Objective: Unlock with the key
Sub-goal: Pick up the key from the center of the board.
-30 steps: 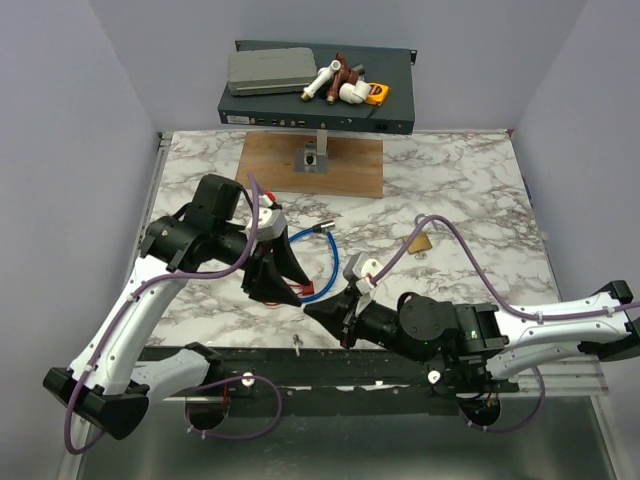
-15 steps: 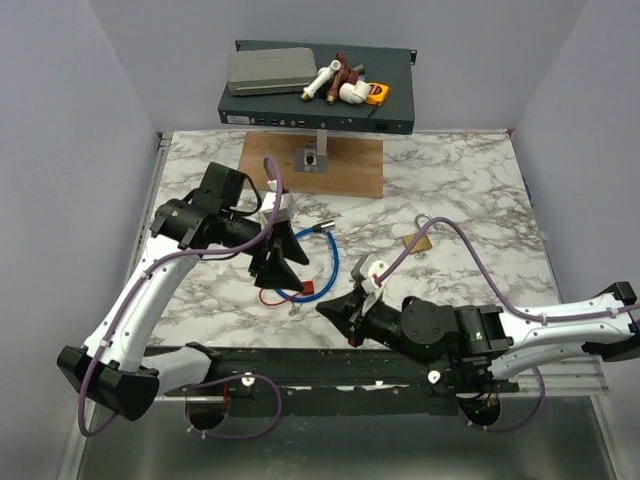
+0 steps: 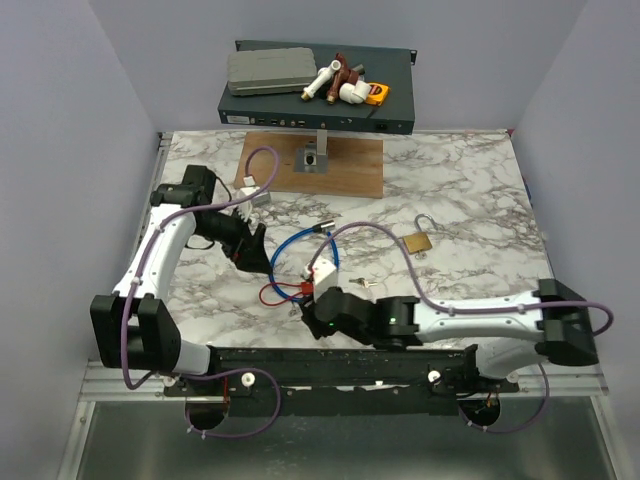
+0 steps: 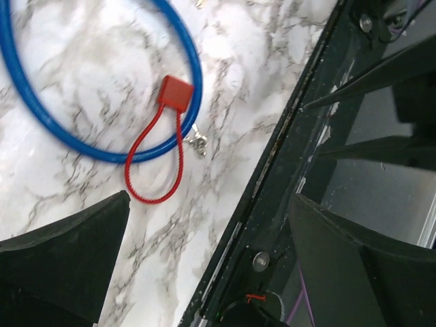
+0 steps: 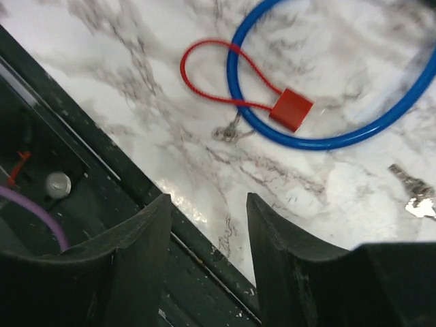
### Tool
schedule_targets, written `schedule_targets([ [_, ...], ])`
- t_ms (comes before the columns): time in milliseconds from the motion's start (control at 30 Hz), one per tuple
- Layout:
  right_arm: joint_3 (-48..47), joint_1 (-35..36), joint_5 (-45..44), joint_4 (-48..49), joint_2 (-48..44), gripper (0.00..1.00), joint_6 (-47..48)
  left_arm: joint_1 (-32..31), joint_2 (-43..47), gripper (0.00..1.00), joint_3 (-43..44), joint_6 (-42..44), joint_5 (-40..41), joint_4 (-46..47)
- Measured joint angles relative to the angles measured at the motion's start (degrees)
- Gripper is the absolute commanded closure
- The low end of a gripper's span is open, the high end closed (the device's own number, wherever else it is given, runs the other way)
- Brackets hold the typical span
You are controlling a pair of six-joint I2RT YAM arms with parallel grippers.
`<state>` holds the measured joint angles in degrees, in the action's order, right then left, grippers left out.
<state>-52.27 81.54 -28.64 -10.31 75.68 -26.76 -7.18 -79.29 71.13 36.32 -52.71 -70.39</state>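
Observation:
The key is a tiny silver piece lying on the marble beside its red loop strap, which has a square red tag. The right wrist view shows the key and strap too, threaded with a blue cable. From above, the strap lies near the table's front edge. My left gripper hangs wide open just left of the blue cable, holding nothing. My right gripper is open and empty over the front edge. The brass padlock lies apart at the right.
A second small silver metal piece lies right of the cable. A wooden board with a metal fixture sits at the back. Behind it is a black rack unit with a grey case and fittings on it. The black front rail runs under both grippers.
Both grippers have opened. The left arm drew back to the left, away from the strap. The strap and key now lie loose on the marble, with the right gripper beside them.

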Motion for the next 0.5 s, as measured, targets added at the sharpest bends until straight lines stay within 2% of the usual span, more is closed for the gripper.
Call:
schedule_targets([
  [133, -2.91, -1.20, 5.05, -0.48, 12.28, 0.49, -1.75, 5.31, -1.90, 0.02, 0.39, 1.90, 1.62, -2.82],
  [233, -4.37, -2.19, 8.52, 0.20, 18.99, 0.50, -2.84, 6.34, -1.68, 0.02, 0.39, 2.97, 2.34, -4.66],
  [500, -6.64, -6.43, 11.50, 3.89, 28.09, 0.47, -5.29, 6.36, 4.20, 0.01, -1.09, 2.91, 3.56, -5.20],
])
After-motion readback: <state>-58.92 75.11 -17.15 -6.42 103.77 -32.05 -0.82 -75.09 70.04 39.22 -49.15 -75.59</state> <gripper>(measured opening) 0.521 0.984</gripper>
